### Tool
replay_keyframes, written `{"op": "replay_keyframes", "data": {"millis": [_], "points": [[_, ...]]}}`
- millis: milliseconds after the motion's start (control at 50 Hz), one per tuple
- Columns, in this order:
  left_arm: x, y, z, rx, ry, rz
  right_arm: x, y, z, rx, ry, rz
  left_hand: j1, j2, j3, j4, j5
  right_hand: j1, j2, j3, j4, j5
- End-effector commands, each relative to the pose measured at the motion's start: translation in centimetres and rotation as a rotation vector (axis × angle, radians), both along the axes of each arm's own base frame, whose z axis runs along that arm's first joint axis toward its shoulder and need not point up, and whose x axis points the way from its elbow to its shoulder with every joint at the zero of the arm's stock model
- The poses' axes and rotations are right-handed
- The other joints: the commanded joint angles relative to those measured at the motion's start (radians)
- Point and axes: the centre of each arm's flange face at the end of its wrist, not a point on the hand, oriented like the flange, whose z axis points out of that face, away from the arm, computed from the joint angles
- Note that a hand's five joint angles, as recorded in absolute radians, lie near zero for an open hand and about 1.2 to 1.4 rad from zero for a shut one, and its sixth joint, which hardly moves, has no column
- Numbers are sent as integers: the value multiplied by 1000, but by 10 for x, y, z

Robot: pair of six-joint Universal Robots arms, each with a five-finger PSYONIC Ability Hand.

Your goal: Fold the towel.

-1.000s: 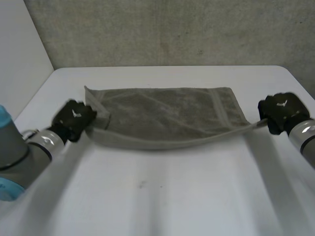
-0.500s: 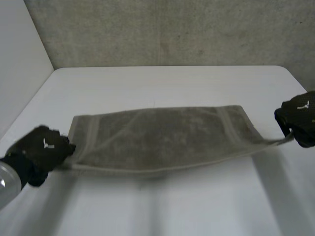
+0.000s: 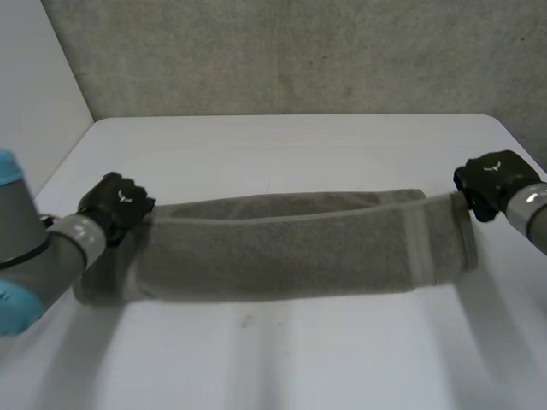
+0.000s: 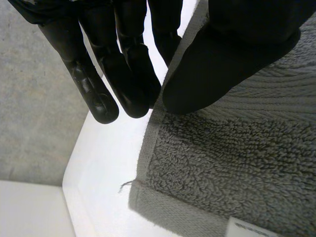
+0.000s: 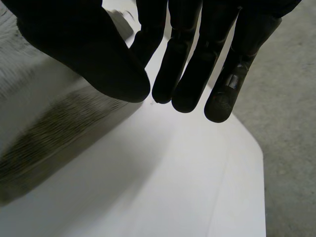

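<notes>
White table [image 3: 282, 359] sits by a grey wall [image 3: 282, 51], and the grey towel [image 3: 282, 256] is stretched long over the table's middle, doubled over. The left hand [image 3: 115, 205] pinches one short end near the table's left side, and the right hand [image 3: 489, 181] pinches the other end near the table's right side. If either pinch is thin, a hard pull could slip that end out, and the towel would flop crooked on the table.
</notes>
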Motion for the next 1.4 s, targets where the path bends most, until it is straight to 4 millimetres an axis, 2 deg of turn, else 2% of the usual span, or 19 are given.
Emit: {"op": "replay_keyframes", "data": {"millis": [20, 40, 60, 180, 220, 260, 340, 380, 420, 500, 620, 680, 840, 960, 1140, 1220, 1240, 1280, 1400], "points": [[-25, -58, -22, -60, 11, -33, 19, -41, -12, -140, -67, -28, 230, 178, 180, 179, 191, 3, 182, 181, 179, 186], [-25, -58, -22, -60, 11, -33, 23, -49, -15, -169, -77, -29, 230, 178, 180, 179, 191, 3, 182, 181, 179, 186], [-30, -67, -24, -79, 14, -41, 28, -54, -18, -191, -80, -26, 230, 178, 180, 179, 191, 3, 182, 181, 179, 186], [-46, -95, -31, -141, 28, -61, 39, -65, -28, -217, -85, -11, 230, 178, 180, 179, 191, 3, 182, 181, 179, 186], [-46, -95, -31, -141, 28, -61, 41, -71, -39, -207, -81, -11, 230, 178, 180, 179, 191, 3, 182, 181, 179, 186], [-50, -104, -37, -154, 32, -62, 42, -73, -43, -204, -80, -15, 230, 178, 180, 179, 191, 3, 182, 181, 179, 186], [-51, -106, -43, -144, 29, -62, 41, -74, -44, -203, -76, -32, 230, 178, 180, 179, 191, 3, 182, 181, 179, 186], [-55, -101, -45, -129, 25, -73, 40, -73, -41, -194, -77, -39, 230, 178, 180, 179, 191, -770, -591, -591, -593, -586], [-56, -98, -46, -117, 22, -75, 40, -70, -37, -189, -77, -33, 230, 178, 180, 179, 191, -795, -615, -616, -618, -611], [-53, -87, -46, -70, 10, -72, 42, -63, -26, -123, -91, 0, 230, 178, 180, 179, 191, -745, -566, -566, -569, -562], [-50, -73, -38, -41, 8, -72, 47, -55, -26, 27, -134, 56, 230, 178, 180, 179, 191, -742, -563, -563, -565, -558], [-47, -61, -32, -27, 6, -72, 49, -59, -33, 137, -211, 43, 230, 178, 180, 179, 191, -760, -580, -581, -583, -576], [-44, -48, -32, 1, 2, -74, 47, -68, -53, 234, -293, 5, 230, 178, 180, 179, 191, -751, -571, -572, -574, -567], [-44, -47, -33, 4, -1, -75, 47, -69, -67, 278, -294, -9, 230, 178, 180, 179, 191, -722, -542, -543, -545, -538], [-44, -48, -32, -1, 2, -74, 47, -71, -76, 294, -290, -16, 230, 178, 180, 179, 191, -680, -501, -502, -504, -497], [-44, -48, -32, 1, 2, -74, 47, -72, -77, 293, -288, -17, 230, 178, 180, 179, 191, -420, -241, -241, -243, -236], [-44, -48, -32, 1, 2, -74, 47, -72, -77, 293, -288, -17, 230, 178, 180, 179, 191, -419, -240, -240, -243, -236], [-44, -48, -32, 0, 0, -75, 47, -73, -75, 278, -291, -13, 230, 178, 180, 179, 191, -19, 160, 160, 157, 164], [-45, -52, -28, -20, 6, -74, 47, -76, -73, 250, -291, -18, 230, 178, 180, 179, 191, 3, 182, 181, 179, 186]]}}
